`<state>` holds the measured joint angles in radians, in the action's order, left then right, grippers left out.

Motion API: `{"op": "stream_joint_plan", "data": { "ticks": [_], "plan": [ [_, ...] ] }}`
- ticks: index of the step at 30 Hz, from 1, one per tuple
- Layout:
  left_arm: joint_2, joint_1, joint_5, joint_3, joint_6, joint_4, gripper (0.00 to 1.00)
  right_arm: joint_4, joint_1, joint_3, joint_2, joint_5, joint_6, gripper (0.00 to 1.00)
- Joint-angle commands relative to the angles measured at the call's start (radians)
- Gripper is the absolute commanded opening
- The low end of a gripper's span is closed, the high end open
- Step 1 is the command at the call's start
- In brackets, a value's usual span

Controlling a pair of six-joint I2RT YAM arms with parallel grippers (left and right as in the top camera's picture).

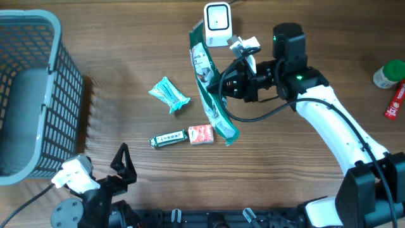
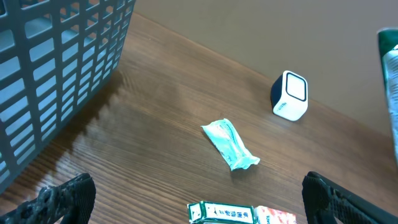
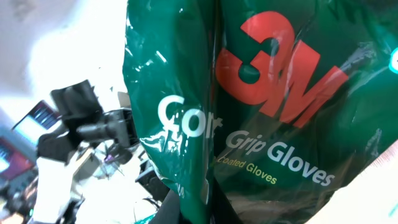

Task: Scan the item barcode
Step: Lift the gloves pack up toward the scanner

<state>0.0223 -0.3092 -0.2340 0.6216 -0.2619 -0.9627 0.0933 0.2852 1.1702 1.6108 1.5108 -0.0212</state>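
Wood table [image 1: 304, 38]; my right gripper [image 1: 221, 85] clamped on glove packet [image 1: 217, 120] beside scanner [image 1: 217, 17], left gripper [image 1: 123, 163] apart. Floppy packet may sag, hiding barcode.

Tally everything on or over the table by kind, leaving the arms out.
Basket: 1
Scanner: 1
Glove pack: 1
Small packets: 4 (teal packet, green-white stick, red-white packet, red packet)
Bottle: 1
Total: 8
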Motion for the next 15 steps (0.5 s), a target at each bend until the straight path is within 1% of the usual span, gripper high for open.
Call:
{"op": "stream_joint_plan", "data": {
  "ticks": [1,4,7,10,11,12,14,15],
  "plan": [
    [-0.001,0.006,-0.001,-0.003,-0.008,0.003,1.00,-0.054,0.002,-0.002,0.023,0.111,0.018,0.05],
    [-0.001,0.006,-0.001,-0.003,-0.008,0.003,1.00,-0.106,0.003,-0.002,0.024,0.111,0.081,0.05],
    [-0.001,0.006,-0.001,-0.003,-0.008,0.003,1.00,-0.206,0.004,-0.002,0.024,0.111,0.063,0.05],
    [-0.001,0.006,-0.001,-0.003,-0.008,0.003,1.00,-0.327,0.006,-0.002,0.024,0.110,-0.177,0.04],
    [-0.001,0.006,-0.001,-0.003,-0.008,0.003,1.00,-0.365,0.006,-0.002,0.024,0.102,-0.279,0.04],
    [-0.001,0.006,-0.001,-0.003,-0.008,0.003,1.00,-0.397,0.006,-0.002,0.024,0.077,-0.430,0.04],
    [-0.001,0.006,-0.001,-0.003,-0.008,0.003,1.00,-0.410,0.003,-0.002,0.024,-0.008,-0.760,0.04],
    [-0.001,0.006,-0.001,-0.003,-0.008,0.003,1.00,-0.404,0.002,-0.002,0.024,-0.038,-0.887,0.04]
  ]
}}
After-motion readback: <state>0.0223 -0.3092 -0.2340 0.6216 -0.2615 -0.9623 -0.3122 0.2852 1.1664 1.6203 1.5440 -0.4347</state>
